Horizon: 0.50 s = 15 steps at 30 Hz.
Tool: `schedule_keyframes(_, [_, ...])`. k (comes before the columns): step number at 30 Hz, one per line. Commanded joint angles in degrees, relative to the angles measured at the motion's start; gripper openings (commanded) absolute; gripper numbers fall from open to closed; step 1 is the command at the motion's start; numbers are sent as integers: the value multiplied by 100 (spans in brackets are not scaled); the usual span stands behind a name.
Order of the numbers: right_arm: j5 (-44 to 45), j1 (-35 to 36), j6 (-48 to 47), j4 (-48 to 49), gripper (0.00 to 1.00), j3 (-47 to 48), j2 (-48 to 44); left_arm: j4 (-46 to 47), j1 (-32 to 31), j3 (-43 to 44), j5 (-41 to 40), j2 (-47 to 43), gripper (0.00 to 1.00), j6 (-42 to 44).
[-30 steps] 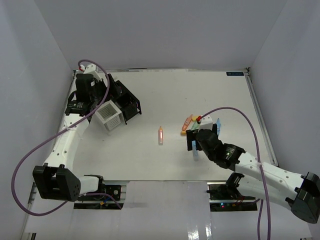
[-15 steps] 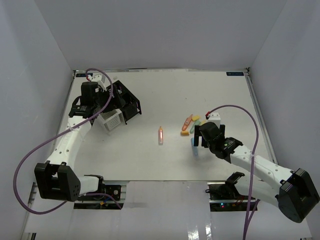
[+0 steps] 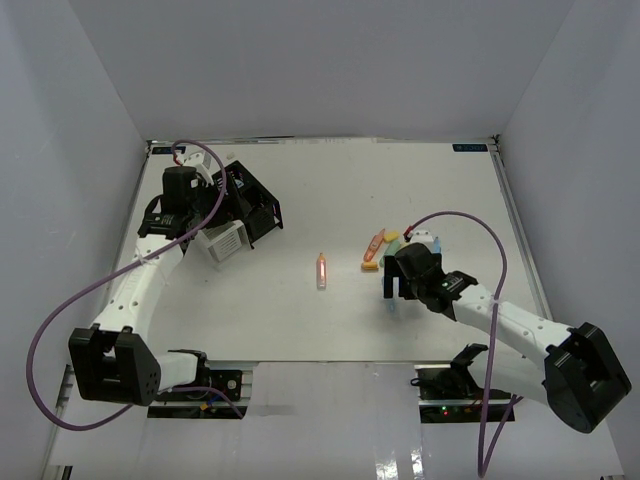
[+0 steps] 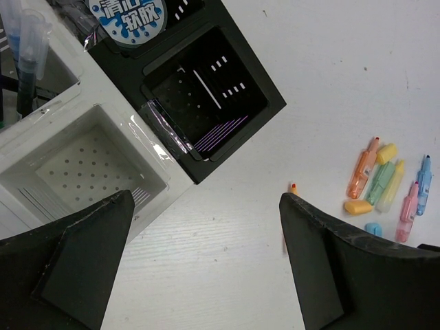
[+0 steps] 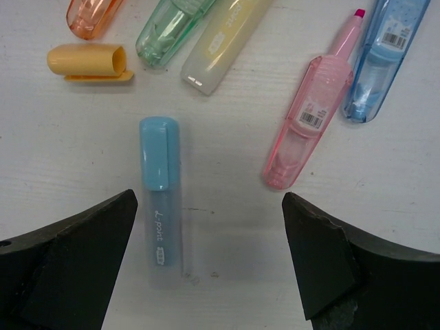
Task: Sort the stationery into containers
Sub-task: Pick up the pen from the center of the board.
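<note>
Several highlighters lie loose right of centre: orange [image 5: 89,14], green [image 5: 175,31], yellow [image 5: 223,41], pink [image 5: 309,124], blue [image 5: 381,58], and a pale blue one [image 5: 159,199]. My right gripper [image 5: 209,206] hovers open over them [image 3: 393,285], with the pale blue one by its left finger and the pink one near its right. One orange highlighter [image 3: 321,270] lies alone mid-table. The containers sit at the back left: a black compartment [image 4: 206,96], a white one [image 4: 82,165], and another white one holding pens [image 4: 27,55]. My left gripper [image 4: 206,206] hangs open and empty beside them [image 3: 210,215].
A loose yellow cap [image 5: 89,62] lies left of the green highlighter. A round blue-white label [image 4: 130,14] sits at the far black compartment. White walls close in the table [image 3: 300,320] on three sides, and a purple cable loops off each arm.
My left gripper has come a little right and forward by the containers. My right wrist has shifted over the highlighter cluster, and its jaws have narrowed very slightly while staying open.
</note>
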Motion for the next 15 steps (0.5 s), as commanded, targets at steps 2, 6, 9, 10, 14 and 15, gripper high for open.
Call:
schedule_keyframes(2, [-309, -14, 15, 187, 92, 198, 139, 85, -20, -50, 96, -258, 98, -50])
schedule_keyframes(6, [-450, -14, 41, 266, 88, 171, 139, 85, -20, -41, 114, -249, 98, -50])
schedule_keyframes(9, [-687, -14, 68, 345, 81, 145, 209, 94, -20, -41, 105, -258, 98, -50])
schedule_keyframes(10, [-757, -5, 85, 354, 80, 145, 296, 94, -11, -32, 105, -266, 98, -41])
schedule_keyframes(14, [-872, 65, 94, 188, 75, 276, 613, 94, -20, -50, 44, -284, 98, -50])
schedule_keyframes(15, [-846, 100, 94, 39, 75, 320, 779, 103, -20, -50, 70, -293, 98, -41])
